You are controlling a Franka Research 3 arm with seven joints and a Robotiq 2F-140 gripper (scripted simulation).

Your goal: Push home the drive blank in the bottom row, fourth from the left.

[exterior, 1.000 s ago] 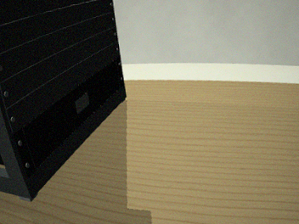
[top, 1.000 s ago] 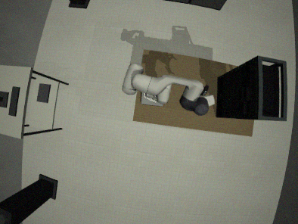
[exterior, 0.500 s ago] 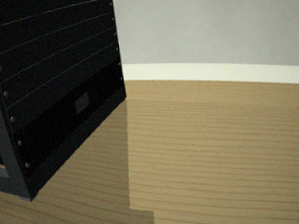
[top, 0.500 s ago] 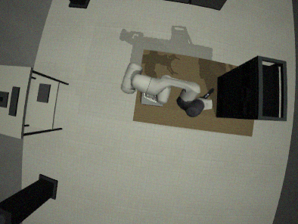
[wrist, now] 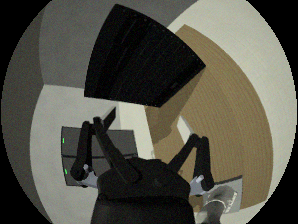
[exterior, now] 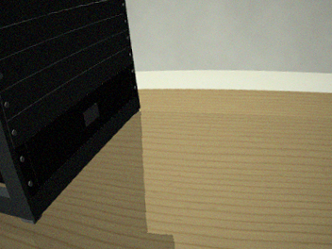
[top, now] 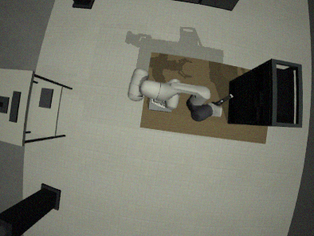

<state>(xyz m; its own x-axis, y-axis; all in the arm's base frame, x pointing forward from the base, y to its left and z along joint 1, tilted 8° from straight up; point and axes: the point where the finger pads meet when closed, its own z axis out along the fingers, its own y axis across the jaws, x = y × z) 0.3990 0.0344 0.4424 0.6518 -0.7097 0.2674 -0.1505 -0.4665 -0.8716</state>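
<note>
The black rack (top: pixel 253 101) (exterior: pixel 63 55) (wrist: pixel 145 55) stands upright at the right of the top view, at the left of the exterior view and at the top of the wrist view. Its front shows dark horizontal panels. A small grey rectangle (exterior: pixel 91 114) is low on that front. The storage chassis and single drive blanks cannot be made out in the dark, so which blanks stand out cannot be told. My gripper (top: pixel 229 98) (wrist: pixel 147 116) is open, its fingers wide apart with nothing between them. It is in front of the rack, and no contact with the rack shows.
The rack stands on a brown wood-grain area (top: pixel 183 121) (exterior: pixel 248 166) (wrist: pixel 225 100). The arm's base plate (top: pixel 161 109) (wrist: pixel 235 186) is on it too. A pale table (top: pixel 16 131) is at the far left, a dark column (top: pixel 32 207) at lower left. Dark cabinets with green lights (wrist: pixel 97 142) show left in the wrist view.
</note>
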